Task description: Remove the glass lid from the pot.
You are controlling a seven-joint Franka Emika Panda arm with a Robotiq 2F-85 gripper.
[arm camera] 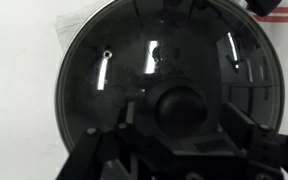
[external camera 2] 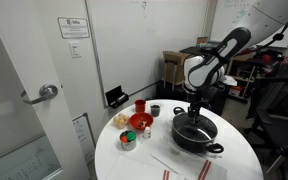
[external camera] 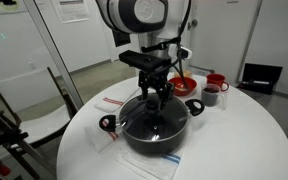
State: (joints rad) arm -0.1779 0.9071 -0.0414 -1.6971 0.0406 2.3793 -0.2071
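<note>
The black pot (external camera: 136, 140) with two loop handles stands on the round white table (external camera: 254, 140); it also shows in an exterior view (external camera 2: 199, 143). The glass lid (external camera: 169, 124) lies on the pot and fills the wrist view (arm camera: 104, 70). Its dark knob (arm camera: 179, 108) is at the middle. My gripper (external camera: 156, 98) hangs straight above the lid's centre, also seen in an exterior view (external camera 2: 194, 110). In the wrist view its fingers (arm camera: 182, 118) stand on either side of the knob with small gaps, so it is open around the knob.
A red bowl and cups (external camera: 189, 86) stand beside the pot, also seen in an exterior view (external camera 2: 140, 122), with a small metal cup (external camera 2: 128, 140). Striped cloth towels (external camera: 112, 101) lie on the table. A chair (external camera: 34, 100) stands by the table's edge.
</note>
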